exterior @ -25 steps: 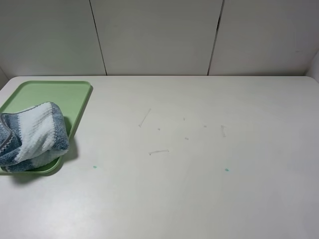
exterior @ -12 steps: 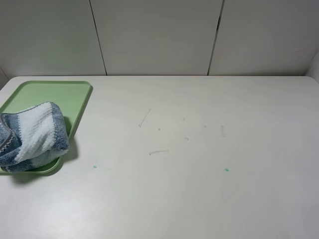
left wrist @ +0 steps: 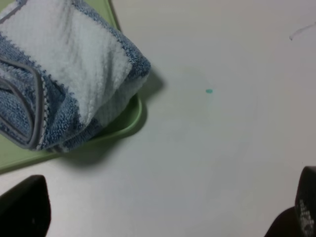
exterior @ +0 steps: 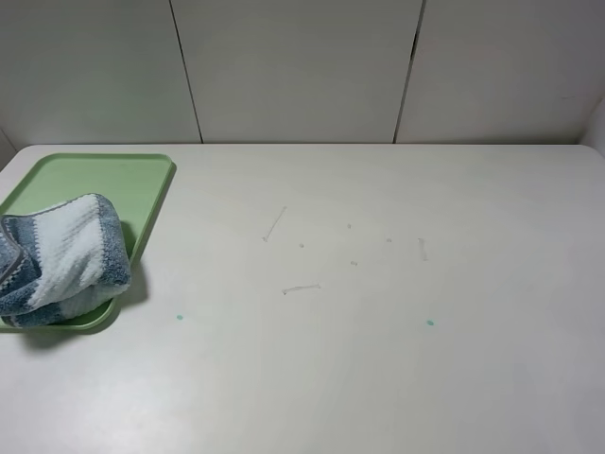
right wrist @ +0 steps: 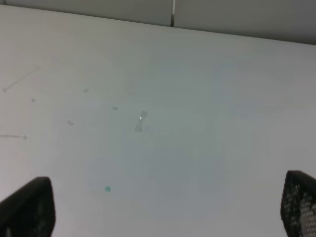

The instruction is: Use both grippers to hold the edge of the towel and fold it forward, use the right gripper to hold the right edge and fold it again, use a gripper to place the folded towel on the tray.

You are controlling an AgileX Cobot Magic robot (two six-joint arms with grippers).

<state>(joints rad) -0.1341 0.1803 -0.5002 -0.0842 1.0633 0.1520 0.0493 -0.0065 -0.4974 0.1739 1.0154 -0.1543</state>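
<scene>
- Left hand (left wrist: 163,210) wide open, empty, above bench (left wrist: 222,148) near tray (left wrist: 129,121).
- Right hand (right wrist: 170,207) wide open, empty, over bare bench.
- Towel (exterior: 59,257) bunched on tray, overhanging rim.

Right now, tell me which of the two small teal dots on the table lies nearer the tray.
The left teal dot, just off the tray's near right corner and beside the bundled towel. The other teal dot sits far across the bare table.
</scene>
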